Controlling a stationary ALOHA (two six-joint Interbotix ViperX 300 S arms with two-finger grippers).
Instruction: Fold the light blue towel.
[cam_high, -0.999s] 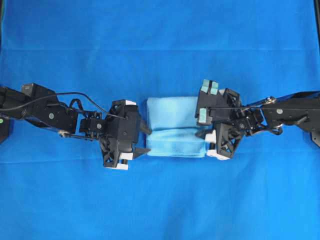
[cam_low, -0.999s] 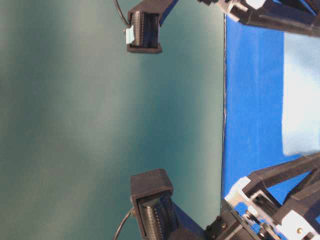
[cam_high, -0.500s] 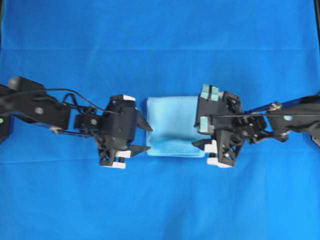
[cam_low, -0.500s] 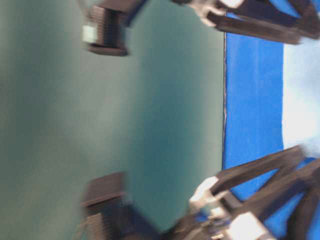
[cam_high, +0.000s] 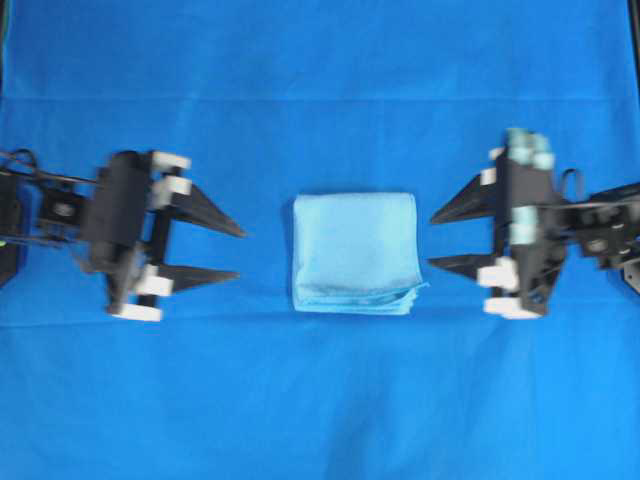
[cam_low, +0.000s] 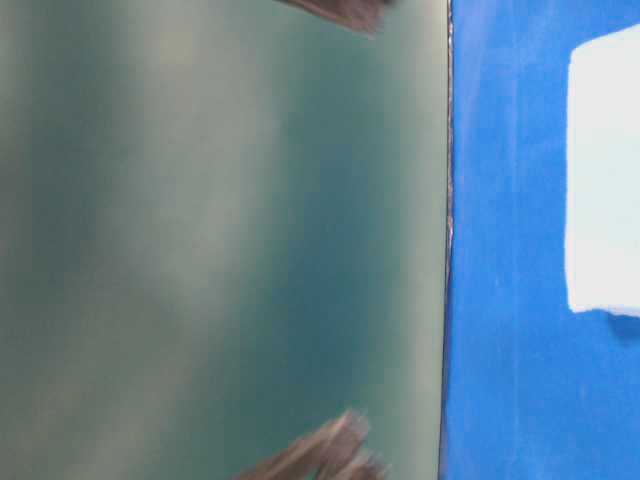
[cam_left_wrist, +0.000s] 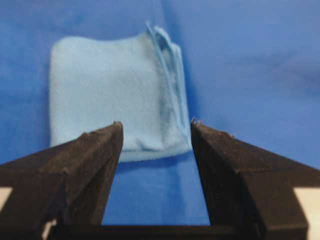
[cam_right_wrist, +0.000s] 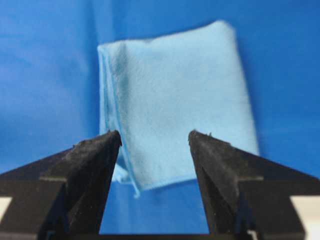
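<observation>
The light blue towel (cam_high: 353, 252) lies folded into a compact, layered rectangle at the middle of the table, with its stacked edges along the near side. It also shows in the table-level view (cam_low: 605, 180), the left wrist view (cam_left_wrist: 115, 90) and the right wrist view (cam_right_wrist: 175, 95). My left gripper (cam_high: 240, 252) hovers well to the left of the towel, open and empty, fingertips pointing at it. On the opposite side my right gripper (cam_high: 432, 240) stands off to the right, also open and empty. Neither gripper touches the cloth.
A deep royal-blue sheet (cam_high: 320, 400) covers the whole table. In the table-level view a plain green wall (cam_low: 220, 240) fills the left, with blurred dark arm parts at the top and bottom edges.
Both grippers have pulled away from the towel's ends, the left one leftwards and the right one rightwards. The towel now lies free and flat as one folded stack.
</observation>
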